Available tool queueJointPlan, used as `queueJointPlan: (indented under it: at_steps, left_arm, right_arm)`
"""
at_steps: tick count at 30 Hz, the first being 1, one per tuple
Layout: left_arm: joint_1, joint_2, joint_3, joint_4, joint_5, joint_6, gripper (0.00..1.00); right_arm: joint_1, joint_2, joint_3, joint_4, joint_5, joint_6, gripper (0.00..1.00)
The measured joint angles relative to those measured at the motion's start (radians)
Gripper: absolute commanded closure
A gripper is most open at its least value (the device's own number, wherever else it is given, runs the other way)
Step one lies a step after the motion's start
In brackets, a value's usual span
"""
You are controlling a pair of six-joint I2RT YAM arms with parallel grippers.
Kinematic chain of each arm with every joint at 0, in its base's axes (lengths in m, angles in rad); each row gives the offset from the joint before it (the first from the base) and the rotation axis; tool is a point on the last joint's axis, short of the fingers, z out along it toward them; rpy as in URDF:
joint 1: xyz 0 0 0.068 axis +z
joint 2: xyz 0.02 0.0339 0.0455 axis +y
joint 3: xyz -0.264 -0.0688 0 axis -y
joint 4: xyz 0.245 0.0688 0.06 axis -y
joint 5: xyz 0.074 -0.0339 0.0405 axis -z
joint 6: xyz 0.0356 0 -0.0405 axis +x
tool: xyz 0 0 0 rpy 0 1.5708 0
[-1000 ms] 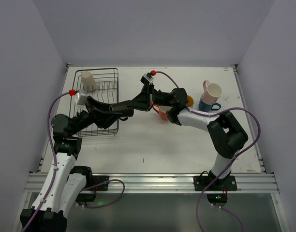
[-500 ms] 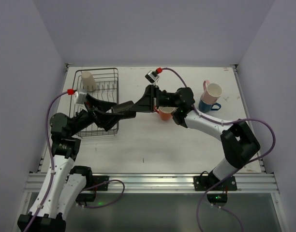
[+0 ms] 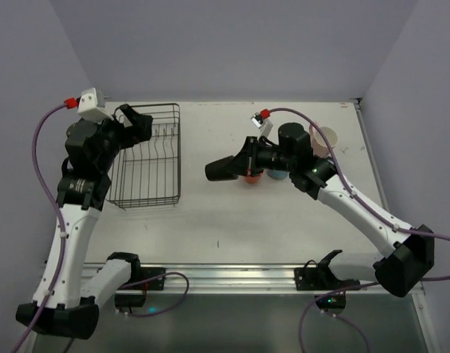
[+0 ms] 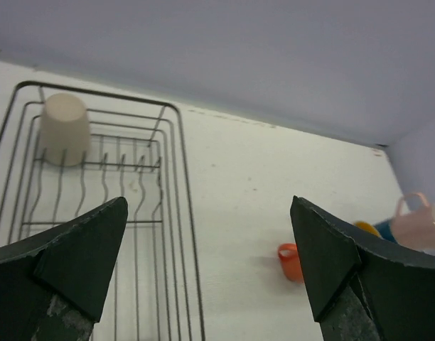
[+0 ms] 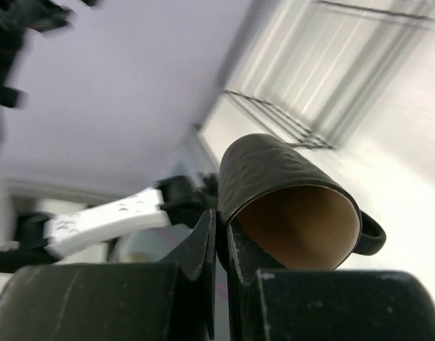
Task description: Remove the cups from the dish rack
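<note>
The left gripper (image 4: 209, 213) has released the dark cup (image 3: 221, 169) and pulled back over the dish rack (image 3: 178, 151), jaws wide apart. The right gripper (image 5: 222, 226) is clamped on its rim; only the cream cup (image 4: 63, 129) remains racked.

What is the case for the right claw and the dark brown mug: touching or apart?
Touching. The right wrist view shows the right claw shut on the rim of the dark brown mug, with the mug's wall pinched between the jaws.
</note>
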Motion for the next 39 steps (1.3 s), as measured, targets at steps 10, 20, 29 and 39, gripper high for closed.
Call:
queueJointPlan:
  at_steps: [10, 20, 29, 39]
  left_arm:
    - [0.003, 0.489, 0.171, -0.224, -0.373, 0.085, 0.00]
    - [0.009, 0.752, 0.419, -0.314, -0.517, 0.155, 0.00]
    - [0.016, 0.827, 0.457, -0.326, -0.533, 0.171, 0.00]
    - [0.019, 0.829, 0.457, -0.320, -0.532, 0.171, 0.00]
  right_arm:
    - [0.000, -0.089, 0.083, -0.629, 0.531, -0.283, 1.00]
    - [0.000, -0.002, -0.009, -0.792, 0.832, -0.347, 1.00]
    - [0.000, 0.066, -0.054, -0.798, 0.906, -0.370, 1.00]
    - [0.000, 0.187, -0.055, -0.769, 0.909, -0.376, 1.00]
